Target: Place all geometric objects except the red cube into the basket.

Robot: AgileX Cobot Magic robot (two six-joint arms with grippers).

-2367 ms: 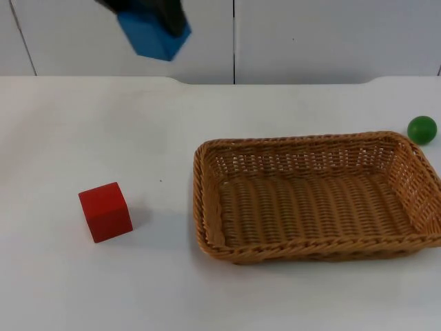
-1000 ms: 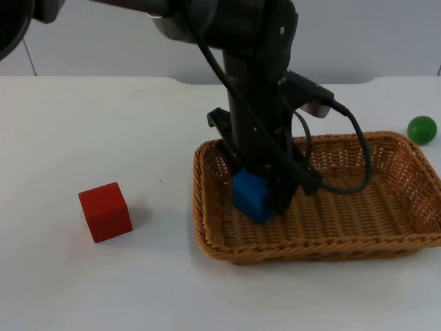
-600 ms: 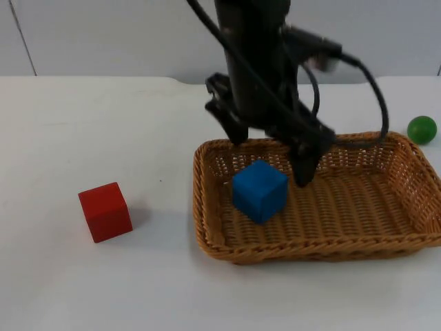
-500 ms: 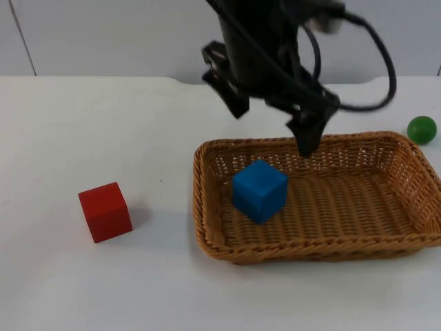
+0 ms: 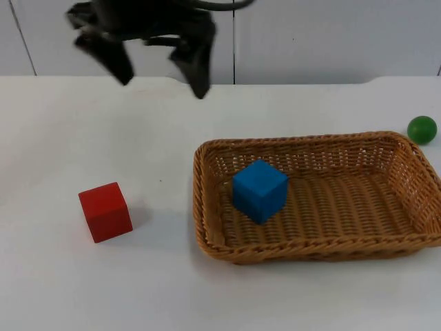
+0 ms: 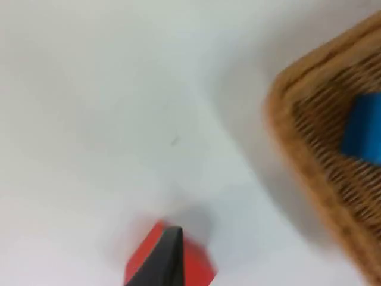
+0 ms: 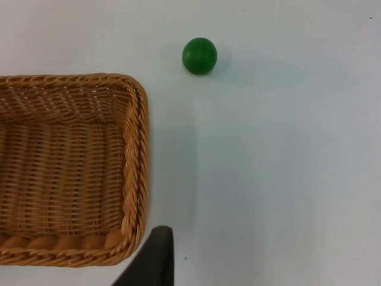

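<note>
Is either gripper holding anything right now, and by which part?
Nothing is held. The left gripper hangs open and empty above the table's far side; the blue cube sits free in the woven wicker basket. Right gripper: empty.

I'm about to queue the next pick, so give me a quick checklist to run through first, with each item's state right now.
1. Blue cube in the basket: ok.
2. Red cube left on the table, outside the basket: ok.
3. Green ball in the basket: not ok; it sits on the table beyond the basket's far right corner.
4. Left tool open, holding nothing, over the table's far edge: ok.
5. Table around the ball free of other things: ok.
6. Right tool's fingers empty: ok.
</note>
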